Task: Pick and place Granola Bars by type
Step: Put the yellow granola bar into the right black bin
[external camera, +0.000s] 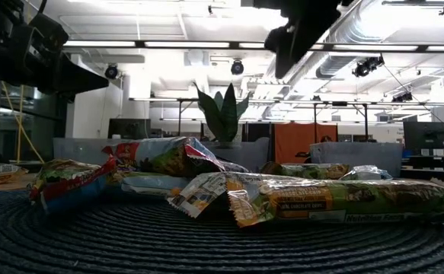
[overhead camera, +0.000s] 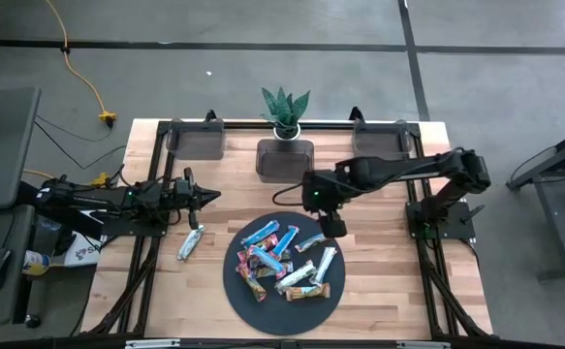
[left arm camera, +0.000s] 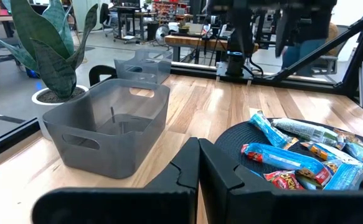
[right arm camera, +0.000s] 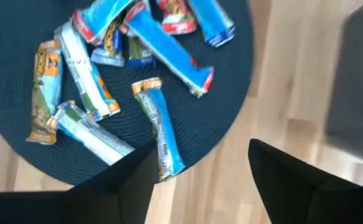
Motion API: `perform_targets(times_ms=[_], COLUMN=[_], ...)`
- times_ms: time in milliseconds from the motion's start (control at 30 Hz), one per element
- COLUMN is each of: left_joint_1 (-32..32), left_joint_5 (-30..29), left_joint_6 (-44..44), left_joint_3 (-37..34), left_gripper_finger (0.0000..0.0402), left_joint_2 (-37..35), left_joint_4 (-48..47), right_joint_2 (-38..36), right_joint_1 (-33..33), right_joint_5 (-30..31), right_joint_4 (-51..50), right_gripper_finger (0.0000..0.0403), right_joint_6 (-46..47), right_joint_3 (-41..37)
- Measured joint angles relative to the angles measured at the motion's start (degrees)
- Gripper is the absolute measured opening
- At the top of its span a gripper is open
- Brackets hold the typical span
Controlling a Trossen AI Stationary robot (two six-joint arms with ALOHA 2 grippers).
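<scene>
From overhead one stray bar (overhead camera: 191,241) lies off the mat (overhead camera: 235,286) by the closed left gripper (overhead camera: 207,198), while the right gripper (right arm camera: 200,165), fingers wide and empty, hangs over the mat's edge above the piled granola bars (right arm camera: 131,56).

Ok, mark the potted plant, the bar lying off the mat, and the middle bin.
potted plant (overhead camera: 285,107), high view, leaf centre.
bar lying off the mat (overhead camera: 191,242), high view, wrapper middle.
middle bin (overhead camera: 285,174), high view, near rim.

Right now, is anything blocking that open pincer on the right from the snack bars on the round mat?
Nothing visible does. The right pincer hangs open above the mat's edge, with only air between it and the granola bars piled below.
</scene>
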Motion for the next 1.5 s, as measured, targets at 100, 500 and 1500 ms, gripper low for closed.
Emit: perform_targets(times_ms=[100, 500, 1500], left_joint_1=[0.0, 0.0, 0.0], left_joint_5=[0.0, 0.0, 0.0], left_joint_6=[0.0, 0.0, 0.0], left_joint_3=[0.0, 0.0, 0.0], left_gripper_finger=[0.0001, 0.0001, 0.0001], left_joint_2=[0.0, 0.0, 0.0], left_joint_4=[0.0, 0.0, 0.0], right_joint_2=[1.8, 3.6, 3.5], right_joint_1=[0.2, 3.3, 8.7], right_joint_5=[-1.1, -0.3, 7.4], right_joint_4=[0.2, 10.1, 31.8], right_gripper_finger=[0.0244, 0.0246, 0.0246], right_joint_6=[0.1, -2.4, -3.1], right_joint_3=[-1.0, -10.5, -27.9])
